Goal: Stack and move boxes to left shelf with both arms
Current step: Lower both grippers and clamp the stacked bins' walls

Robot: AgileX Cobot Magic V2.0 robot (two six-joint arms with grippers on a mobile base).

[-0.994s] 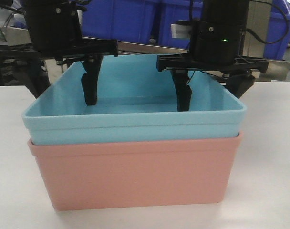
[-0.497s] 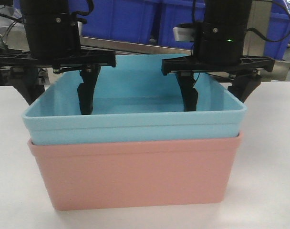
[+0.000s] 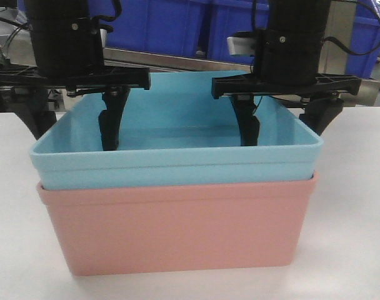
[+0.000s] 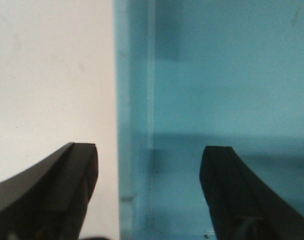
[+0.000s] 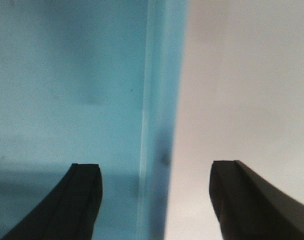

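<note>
The light turquoise box sits nested inside the salmon pink box on the white table. My left gripper is open and straddles the turquoise box's left wall, one finger inside and the other outside over the table. My right gripper is open too and straddles the right wall, with its inner finger inside the box. In the wrist views each gripper, left and right, shows a wide gap around the rim, touching nothing. The left shelf is out of view.
White tabletop spreads on both sides of the stacked boxes. Behind them runs a steel bar carrying dark blue storage bins.
Both wrists have moved slightly sideways. The left inner finger has shifted left towards the box's left wall, and the right inner finger has shifted slightly right. The boxes have not moved.
</note>
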